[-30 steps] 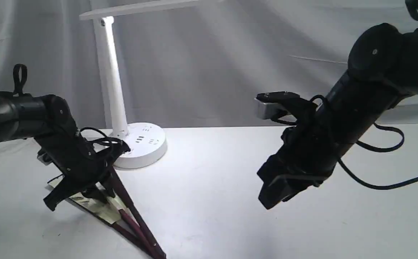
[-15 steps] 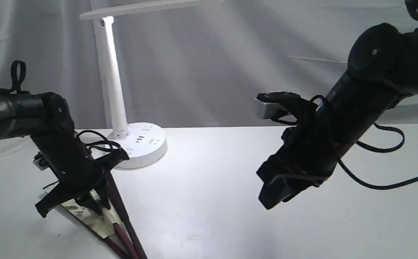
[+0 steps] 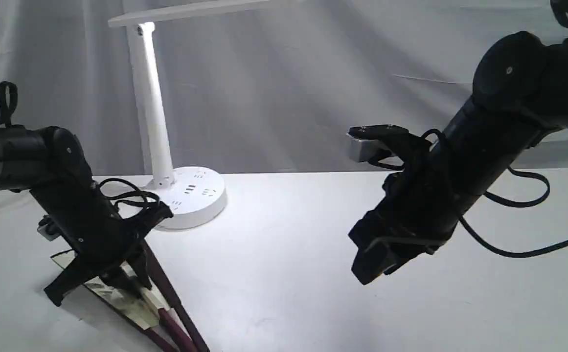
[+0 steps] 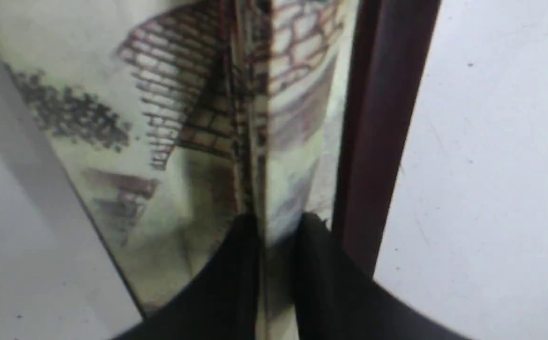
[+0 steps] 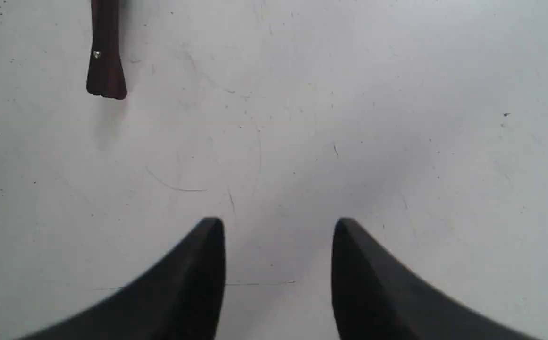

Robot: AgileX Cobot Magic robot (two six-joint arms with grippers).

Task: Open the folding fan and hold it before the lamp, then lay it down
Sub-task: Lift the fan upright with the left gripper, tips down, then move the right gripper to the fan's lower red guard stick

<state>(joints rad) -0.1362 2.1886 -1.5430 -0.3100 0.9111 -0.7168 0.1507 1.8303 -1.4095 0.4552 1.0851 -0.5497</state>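
Observation:
The folding fan (image 3: 134,300) is spread only to a narrow wedge low over the table at the front left, with its maroon ribs running toward the front edge. My left gripper (image 3: 124,281) is shut on one of its pleats. In the left wrist view the black fingers (image 4: 236,274) pinch a cream painted fold (image 4: 174,118) beside the maroon guard (image 4: 377,132). The white lamp (image 3: 154,112) stands lit behind it, its round base (image 3: 193,198) just beyond the left arm. My right gripper (image 3: 376,264) hangs open over bare table; the right wrist view shows the fan's riveted pivot end (image 5: 105,56) far from it.
White table (image 3: 288,293) with a grey cloth backdrop (image 3: 288,98) behind. A black cable (image 3: 518,195) loops off the right arm. The lamp's bar head (image 3: 186,11) reaches across the top left.
My left arm has shifted toward the front, carrying the fan with it; the rib ends slid out of view at the front edge. The right arm has stayed put.

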